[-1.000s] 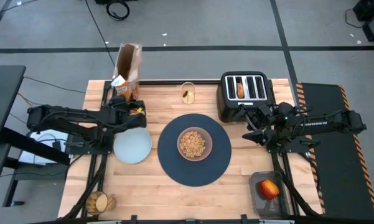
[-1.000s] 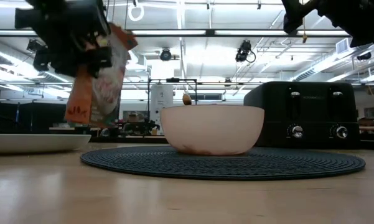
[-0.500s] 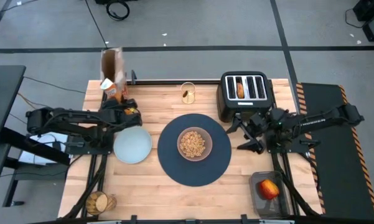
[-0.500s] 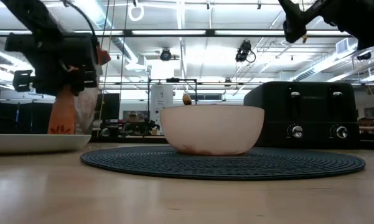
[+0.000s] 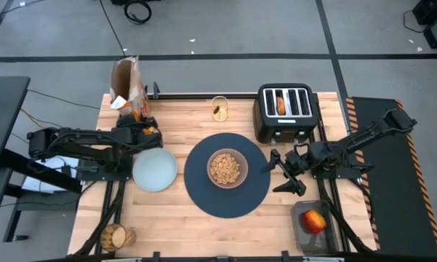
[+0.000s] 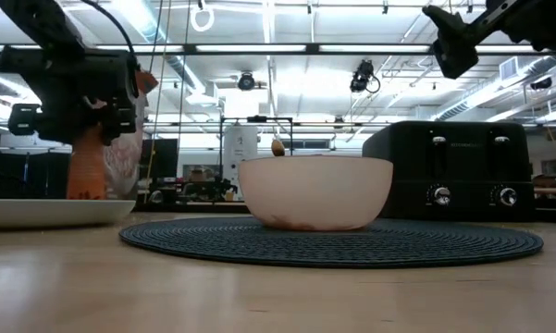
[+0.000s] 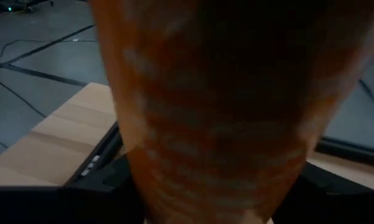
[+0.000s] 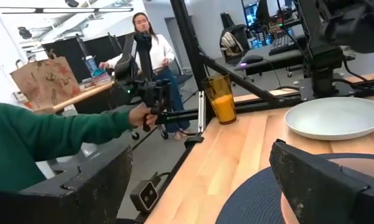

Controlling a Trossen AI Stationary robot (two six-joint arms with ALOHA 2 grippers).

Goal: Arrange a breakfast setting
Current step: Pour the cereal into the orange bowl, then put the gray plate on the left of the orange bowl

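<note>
The orange cereal box (image 5: pixel 127 89) stands upright at the table's far left corner and fills the left wrist view (image 7: pixel 224 106). My left gripper (image 5: pixel 144 125) is right against its lower part (image 6: pixel 97 162); whether it still has hold does not show. My right gripper (image 5: pixel 283 173) hangs open over the right edge of the navy placemat (image 5: pixel 203 196), with nothing between its fingers (image 8: pixel 199 186). The pinkish bowl (image 5: pixel 226 167) of cereal sits on the placemat, and the pale plate (image 5: pixel 155 169) lies to its left.
A black toaster (image 5: pixel 285 116) with a bagel (image 5: pixel 281 105) in one slot stands far right. A glass holding a gold spoon (image 5: pixel 219 108) is at far centre. A red apple (image 5: pixel 314 220) lies near right and an amber tumbler (image 5: pixel 116 236) near left. A person's green sleeve (image 8: pixel 56 137) shows beyond the table.
My left gripper has carried the cereal box toward the far left corner and down. The box, tilted and lifted before, now stands upright. My right gripper has left the toaster's front, moving toward the near edge and the placemat, and has stayed open.
</note>
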